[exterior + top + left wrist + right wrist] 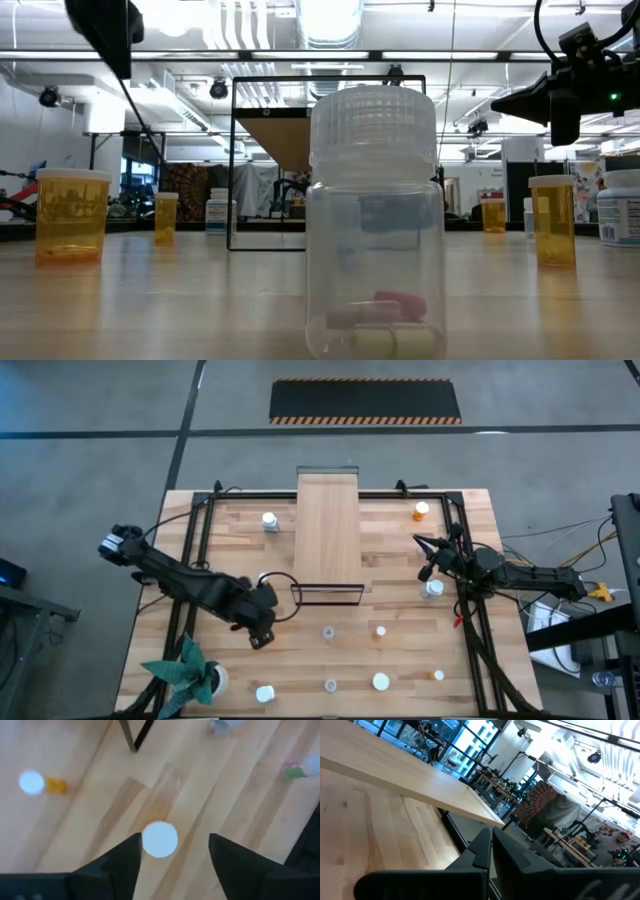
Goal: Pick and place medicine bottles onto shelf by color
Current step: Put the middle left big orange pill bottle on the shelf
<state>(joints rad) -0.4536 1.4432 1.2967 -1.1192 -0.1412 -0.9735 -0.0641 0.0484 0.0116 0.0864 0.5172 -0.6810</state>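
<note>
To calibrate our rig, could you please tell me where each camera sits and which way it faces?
High: overhead, straight down on table, shelf, both arms.
Low: table-top height, level across; clear bottle close, arms overhead.
Left wrist: down past open left hand at a white cap.
Right wrist: past shut right hand along the shelf, into the room.
Shared: shelf, in high and right wrist views.

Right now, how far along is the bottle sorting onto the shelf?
Nothing looks done: the shelf shows no bottle on top. In hand: nothing; the left pincer is opening above a white-capped bottle. The right pincer hangs shut beside the shelf. Left: every bottle scattered on the table.
</note>
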